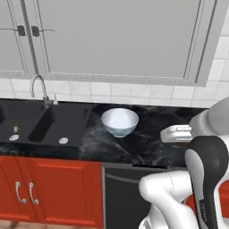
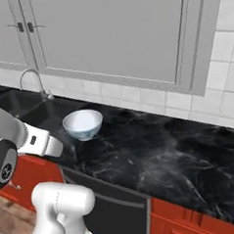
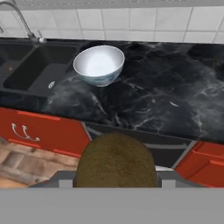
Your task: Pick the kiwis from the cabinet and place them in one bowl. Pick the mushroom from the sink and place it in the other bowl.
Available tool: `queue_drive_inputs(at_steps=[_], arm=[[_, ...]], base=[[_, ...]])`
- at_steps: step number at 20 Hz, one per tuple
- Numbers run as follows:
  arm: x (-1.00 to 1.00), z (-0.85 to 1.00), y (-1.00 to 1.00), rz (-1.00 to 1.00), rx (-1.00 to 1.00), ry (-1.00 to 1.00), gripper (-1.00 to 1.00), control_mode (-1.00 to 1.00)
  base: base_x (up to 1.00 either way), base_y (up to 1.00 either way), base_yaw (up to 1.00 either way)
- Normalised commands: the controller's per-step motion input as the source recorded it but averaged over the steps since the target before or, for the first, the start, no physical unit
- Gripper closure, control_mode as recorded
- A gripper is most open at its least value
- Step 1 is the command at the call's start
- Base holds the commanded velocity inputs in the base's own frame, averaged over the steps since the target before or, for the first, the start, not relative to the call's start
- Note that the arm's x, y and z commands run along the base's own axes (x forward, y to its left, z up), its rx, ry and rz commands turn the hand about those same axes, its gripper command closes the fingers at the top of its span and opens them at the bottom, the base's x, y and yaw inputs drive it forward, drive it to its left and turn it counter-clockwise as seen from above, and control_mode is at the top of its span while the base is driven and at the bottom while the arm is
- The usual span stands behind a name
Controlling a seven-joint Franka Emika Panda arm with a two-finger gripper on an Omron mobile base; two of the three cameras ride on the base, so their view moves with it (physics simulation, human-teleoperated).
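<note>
From my seat the hand view has a kiwi (image 3: pixel 116 161) sitting right at the bottom, jammed up between the fingers, so I'd call the gripper (image 3: pixel 116 181) clamped on that kiwi (the tips themselves are hidden behind the fruit, so I'm going by how it sits). The blue-tinted bowl (image 1: pixel 119 121) stands upright on the black marble counter (image 2: pixel 155 151), just right of the sink (image 1: pixel 42 125), with bare stone all round it and a wide open stretch off to the right. The counter's front edge runs well clear of the bowl, red lower cabinet doors (image 1: pixel 49 190) under the sink and a dark panel (image 1: pixel 123 197) under the bowl. In the left basin there's a tiny brownish thing near the drain, probably the mushroom (image 1: pixel 15 129), too small for me to be sure. The tap (image 1: pixel 39 89) curves up at the back edge by the tiled wall. Grey wall cabinets (image 1: pixel 116 36) hang overhead, well above the bowl's rim.
</note>
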Motion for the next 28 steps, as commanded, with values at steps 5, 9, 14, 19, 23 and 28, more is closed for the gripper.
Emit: queue_drive_inputs(at_steps=[5,9,14,19,23,28], arm=[[0.00,0.00,0.00,0.00,0.00,0.00,1.00,1.00],[0.00,0.00,0.00,0.00,0.00,0.00,1.00,1.00],[0.00,0.00,0.00,0.00,0.00,0.00,1.00,1.00],[0.00,0.00,0.00,0.00,0.00,0.00,1.00,1.00],[0.00,0.00,0.00,0.00,0.00,0.00,1.00,1.00],[0.00,0.00,0.00,0.00,0.00,0.00,1.00,1.00]], base=[[0.38,0.44,-0.32],[0.43,0.41,-0.33],[0.44,0.39,-0.32],[0.47,0.52,-0.26],[0.09,0.71,-0.12],[0.11,0.29,-0.07]])
